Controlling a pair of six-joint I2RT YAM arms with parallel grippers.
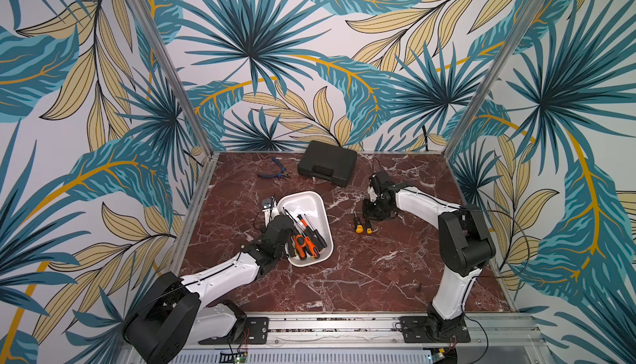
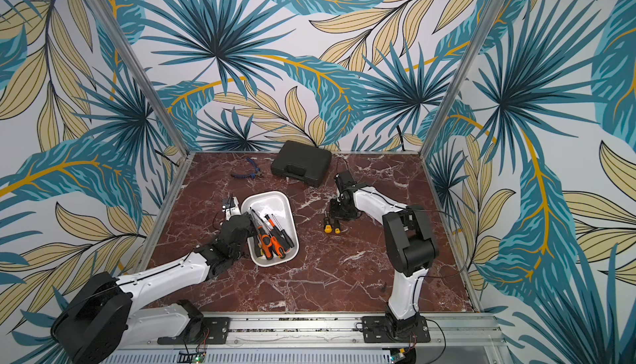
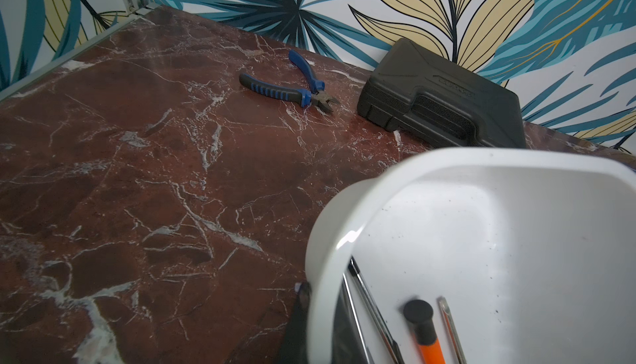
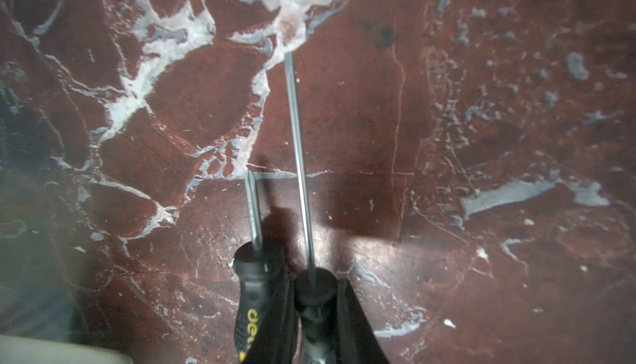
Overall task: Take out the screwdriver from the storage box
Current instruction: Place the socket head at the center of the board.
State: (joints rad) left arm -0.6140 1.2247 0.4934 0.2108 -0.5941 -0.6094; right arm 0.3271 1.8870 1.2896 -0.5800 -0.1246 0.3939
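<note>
White storage box (image 1: pixel 306 204), clenched by left end effector (image 3: pixel 321 324), holds several screwdrivers (image 1: pixel 304 238); right end effector (image 4: pixel 316 314) grasps one screwdriver (image 4: pixel 298 145) beside it, on worktop (image 1: pixel 344 276).

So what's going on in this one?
The left gripper is shut on the wall of the white storage box, steadying it. The box holds several screwdrivers. The right gripper is off to the side, low over the marble table, closed around the handle of a long-shafted screwdriver. A shorter black and yellow one lies right beside it. Pliers and a black case sit at the back.
</note>
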